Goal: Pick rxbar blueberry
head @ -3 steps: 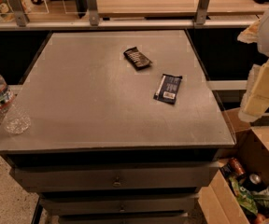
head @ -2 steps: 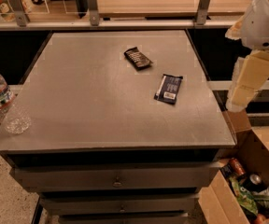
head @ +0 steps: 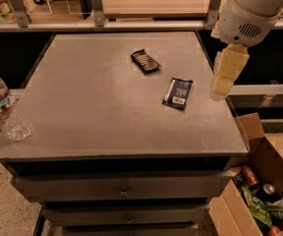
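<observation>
The blueberry bar point(head: 177, 93) is a flat, dark navy rectangle with a small white label patch near its lower end and a pale strip along one long edge. It lies flat toward the right side of the counter point(head: 92, 112), with nothing touching it. The gripper point(head: 222, 82) hangs pointing down from the white arm point(head: 252, 11) over the counter's right edge, apart from the bar. I cannot tell whether it is open or closed.

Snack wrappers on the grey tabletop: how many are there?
2. The rxbar blueberry lies right of centre, with the end effector hovering to its right; the black crinkled wrapper lies farther back.
</observation>
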You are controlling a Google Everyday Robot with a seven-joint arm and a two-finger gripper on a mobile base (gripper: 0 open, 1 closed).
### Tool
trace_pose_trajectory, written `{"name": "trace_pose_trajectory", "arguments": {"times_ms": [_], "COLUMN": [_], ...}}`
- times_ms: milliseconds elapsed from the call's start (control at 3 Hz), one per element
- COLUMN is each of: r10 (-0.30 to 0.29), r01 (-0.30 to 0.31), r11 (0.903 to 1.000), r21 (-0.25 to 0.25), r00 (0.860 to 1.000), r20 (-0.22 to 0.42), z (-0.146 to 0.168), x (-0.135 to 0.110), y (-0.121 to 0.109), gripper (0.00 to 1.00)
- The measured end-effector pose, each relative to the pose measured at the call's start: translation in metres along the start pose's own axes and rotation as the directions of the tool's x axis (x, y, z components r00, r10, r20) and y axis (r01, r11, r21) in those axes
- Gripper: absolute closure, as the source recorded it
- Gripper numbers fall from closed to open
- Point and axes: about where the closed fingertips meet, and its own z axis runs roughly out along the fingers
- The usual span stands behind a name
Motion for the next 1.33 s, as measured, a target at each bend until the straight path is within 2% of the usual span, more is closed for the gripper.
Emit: {"name": "trace_pose_trajectory", "arguments": {"times_ms": [333, 667, 1333], "r10": [0.02, 0.044, 0.035], "r01": [-0.02, -0.044, -0.03], "r11": [0.9998, 0.9989, 0.9982], "r21": [0.006, -0.015, -0.051], "r00": [1.0, 0.999, 0.995], "r20": [-0.002, 0.003, 0.091], "z": [0.023, 0.052, 0.098], "x": [-0.005, -0.007, -0.015], "y": [-0.017, -0.03, -0.037], "gripper": [0.0, 0.0, 0.0]}}
